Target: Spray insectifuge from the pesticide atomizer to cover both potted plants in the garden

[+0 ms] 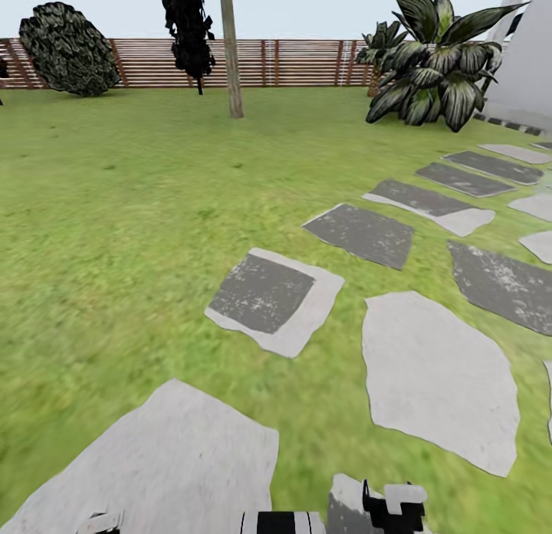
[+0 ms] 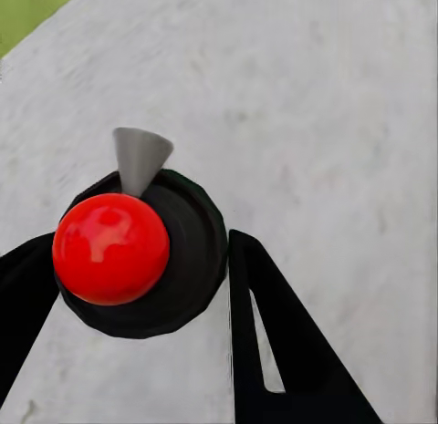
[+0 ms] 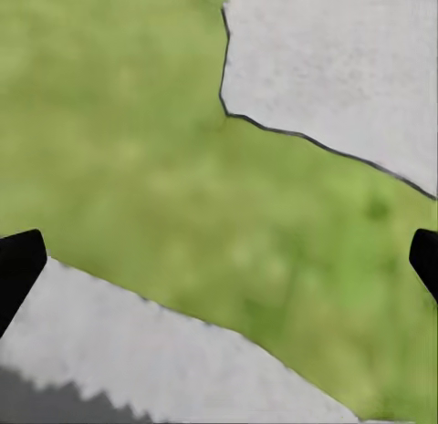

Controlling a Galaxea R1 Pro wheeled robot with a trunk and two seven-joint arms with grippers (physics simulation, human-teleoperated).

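My left gripper (image 2: 141,260) is shut on the pesticide atomizer (image 2: 173,260). It is seen end-on as a round black body with a glossy red knob and a grey cone nozzle (image 2: 140,158). It hangs over a pale stone slab (image 2: 310,105), with black fingers (image 2: 274,333) on both sides of it. My right gripper (image 3: 219,260) is open with nothing between its fingers, and lawn and slab edges lie below it. The two potted plants are out of view. The garden lawn (image 1: 130,212) stretches ahead to a brown slat fence (image 1: 307,63).
Grey and pale stepping stones (image 1: 268,296) run from near my base towards the far right. A thin tree trunk (image 1: 230,51) stands mid-lawn. A dark bush (image 1: 69,51) is at the far left, and a tall striped-leaf plant (image 1: 437,59) stands by a white wall (image 1: 529,74).
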